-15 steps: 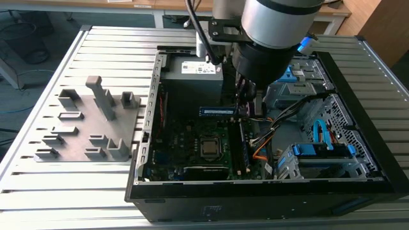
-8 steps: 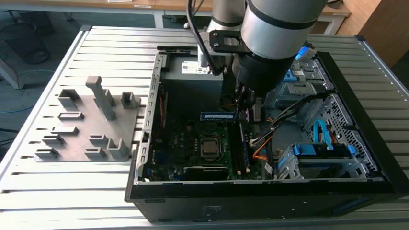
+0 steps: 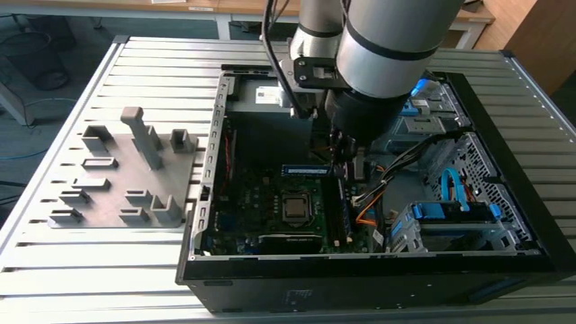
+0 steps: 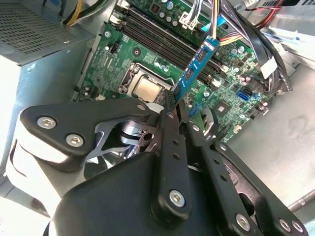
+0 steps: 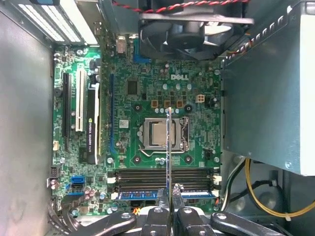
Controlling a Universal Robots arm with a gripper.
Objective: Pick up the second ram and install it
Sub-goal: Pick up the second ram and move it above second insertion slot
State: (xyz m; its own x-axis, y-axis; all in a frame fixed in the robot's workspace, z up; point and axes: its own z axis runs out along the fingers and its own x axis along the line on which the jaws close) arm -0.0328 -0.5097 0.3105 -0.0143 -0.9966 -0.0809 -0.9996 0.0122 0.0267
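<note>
My gripper (image 4: 174,102) is shut on the second ram (image 4: 196,65), a long thin blue-green stick with black chips, held by one end. In the first wrist view the ram (image 5: 169,147) shows edge-on, sticking out from the gripper (image 5: 170,202) over the memory slots (image 5: 147,176) and the processor socket (image 5: 155,133), crosswise to the slots. In the exterior view the ram (image 3: 306,170) hangs inside the open computer case (image 3: 360,260), above the green motherboard (image 3: 252,202), pointing toward the exterior view's left from under the arm.
Another blue stick (image 5: 142,194) sits in the slot nearest the gripper. The power supply box (image 5: 266,98), a fan (image 5: 182,29) and cable bundles (image 3: 382,196) crowd the board. A grey holder block (image 3: 126,175) stands on the slatted table at the exterior view's left.
</note>
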